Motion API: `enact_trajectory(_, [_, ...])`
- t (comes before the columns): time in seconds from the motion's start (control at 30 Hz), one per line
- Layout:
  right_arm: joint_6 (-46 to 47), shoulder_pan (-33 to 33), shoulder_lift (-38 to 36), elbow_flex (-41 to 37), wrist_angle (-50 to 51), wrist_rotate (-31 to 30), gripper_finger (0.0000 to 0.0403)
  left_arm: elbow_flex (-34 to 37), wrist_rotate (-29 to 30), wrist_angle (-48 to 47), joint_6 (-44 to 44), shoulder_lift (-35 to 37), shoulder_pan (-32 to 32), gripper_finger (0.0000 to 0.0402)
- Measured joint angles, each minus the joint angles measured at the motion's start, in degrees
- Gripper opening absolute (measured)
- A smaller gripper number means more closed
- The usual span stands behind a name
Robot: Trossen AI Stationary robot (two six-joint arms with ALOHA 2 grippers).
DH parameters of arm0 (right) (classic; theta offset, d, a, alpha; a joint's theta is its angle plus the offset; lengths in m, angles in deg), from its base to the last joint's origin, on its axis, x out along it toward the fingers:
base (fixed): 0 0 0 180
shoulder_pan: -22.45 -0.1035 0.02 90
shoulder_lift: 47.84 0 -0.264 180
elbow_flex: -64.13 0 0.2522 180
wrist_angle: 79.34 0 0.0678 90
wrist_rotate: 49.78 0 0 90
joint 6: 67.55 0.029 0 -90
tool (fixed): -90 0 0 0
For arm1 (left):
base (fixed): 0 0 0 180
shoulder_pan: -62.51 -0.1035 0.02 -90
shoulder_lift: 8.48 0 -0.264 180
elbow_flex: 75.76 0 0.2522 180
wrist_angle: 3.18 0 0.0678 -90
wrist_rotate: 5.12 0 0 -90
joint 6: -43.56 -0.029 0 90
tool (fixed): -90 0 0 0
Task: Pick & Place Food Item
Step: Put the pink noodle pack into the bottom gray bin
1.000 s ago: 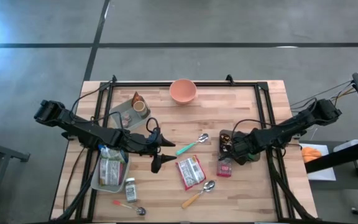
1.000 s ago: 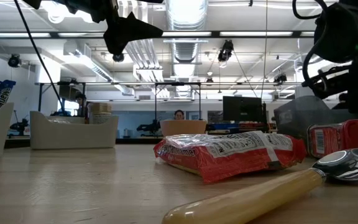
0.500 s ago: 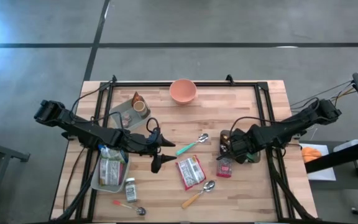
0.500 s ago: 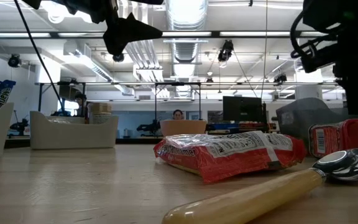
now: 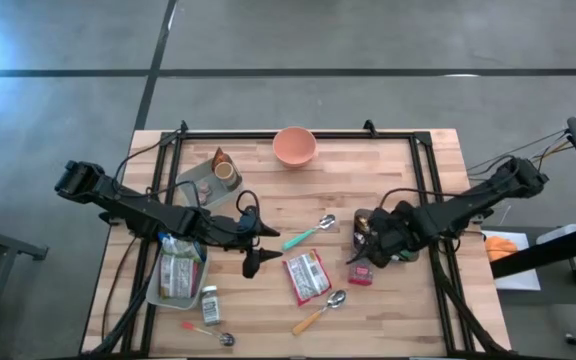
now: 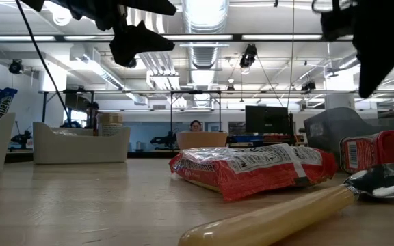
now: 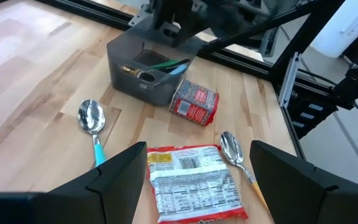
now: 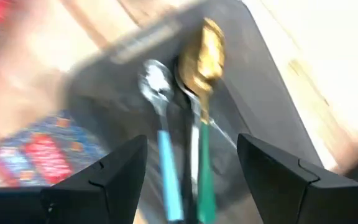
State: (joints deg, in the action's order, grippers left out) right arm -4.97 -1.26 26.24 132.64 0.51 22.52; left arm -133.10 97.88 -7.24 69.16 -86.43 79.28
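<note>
A: Over the dark bin (image 5: 368, 232) at the right of the table (image 5: 388, 310) we have the right gripper (image 5: 378, 240), fingers spread and holding nothing. Its wrist view looks down on the spoons (image 8: 185, 124) lying in that bin.

B: And the food item? We count two candidates: a small, thick red packet (image 5: 360, 272) lying just beside the bin, and a larger red-and-white packet (image 5: 307, 276) near mid-table.

A: We judge the small one is the target, since it sits nearest the right gripper. Nothing is lifted yet; both packets rest on the wood.

B: The left gripper (image 5: 253, 240) hangs to the left of the larger packet, also spread and empty. A teal-handled spoon (image 5: 308, 233) lies just beyond it, a yellow-handled spoon (image 5: 318, 312) on the near side.

A: Notes for the grasp, as we judge it: we should come straight down over the small packet, fingers across its short side, clear of the bin wall. A thick packet gives plenty to pinch, so we need not close low, at the table surface.

B: Risk we see: catching the bin edge and dragging it.
</note>
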Motion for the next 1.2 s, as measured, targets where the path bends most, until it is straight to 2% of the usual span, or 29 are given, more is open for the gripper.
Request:
enact_trajectory(0.2, [-3.23,-3.29,0.0,2.84,-4.96,-3.2,0.0248,0.0,0.0,-5.3,4.83,-0.88,-0.09,0.0291])
enact_trajectory(0.3, [-3.86,-3.56,0.0,2.95,-5.45,-3.7,0.0248,0.01,0.04,-7.0,4.07,-2.59,-0.13,0.0291])
enact_trajectory(0.5, [-3.69,-3.56,0.02,0.27,-6.86,-6.32,0.0248,0.05,0.29,-8.06,-8.97,-9.03,0.17,0.0289])
enact_trajectory(0.77, [-5.69,-3.56,0.02,-2.17,-12.2,-6.68,0.0248,0.05,1.94,-7.49,-15.77,-16.61,0.17,0.0288])
enact_trajectory(1.0, [-10.51,-3.56,0.02,-2.21,-18.08,-13.28,0.0248,0.03,2.84,-3.94,-24.51,-20.14,0.17,0.0288])
enact_trajectory(1.2, [-13.97,-3.56,0.02,-2.45,-22.24,-14.05,0.0248,0.0,1.38,-2.21,-28.28,-21.94,0.33,0.0288])
